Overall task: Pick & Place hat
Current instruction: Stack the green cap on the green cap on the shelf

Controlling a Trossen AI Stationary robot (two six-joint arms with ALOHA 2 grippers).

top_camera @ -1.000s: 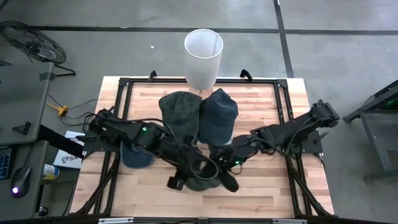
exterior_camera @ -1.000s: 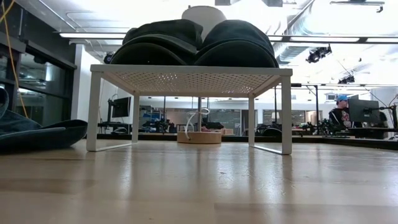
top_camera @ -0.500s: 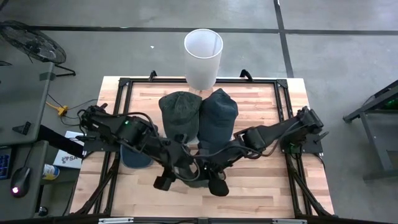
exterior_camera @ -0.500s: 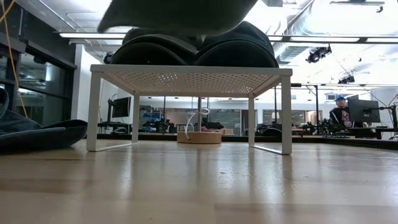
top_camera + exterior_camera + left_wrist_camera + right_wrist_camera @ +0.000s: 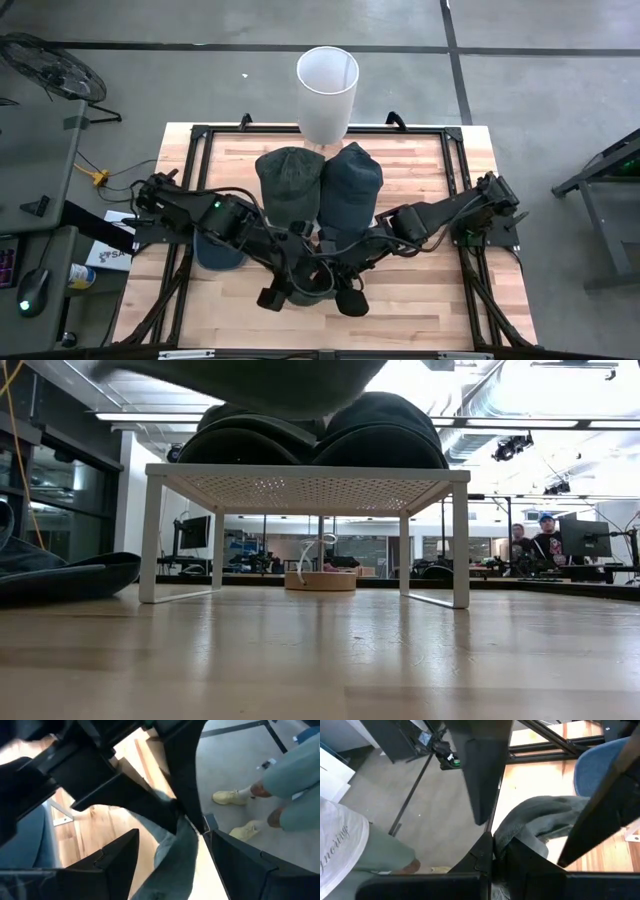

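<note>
I see both arms meeting low in the centre of the high view, over a grey-green hat (image 5: 318,285) near the front edge of the worktop (image 5: 420,310). My right gripper (image 5: 345,296) is pressed together on the hat; its wrist view shows the cloth (image 5: 540,820) bunched right at the closed fingers (image 5: 485,855). My left gripper (image 5: 278,293) is at the hat's left side with its fingers (image 5: 115,860) spread wide and the grey fabric (image 5: 175,860) hanging between them. I cannot tell whether those fingers touch it.

In the low view the hat (image 5: 260,378) fills the top centre of the frame, lifted above the white rack (image 5: 305,485).

Two more hats sit on that rack in the middle of the high view: a green one (image 5: 288,180) on the left and a navy one (image 5: 350,185) touching it on the right. A blue hat (image 5: 215,250) lies on the worktop at centre left, partly under the left arm. A white bin (image 5: 327,92) stands beyond the worktop, top centre.
</note>
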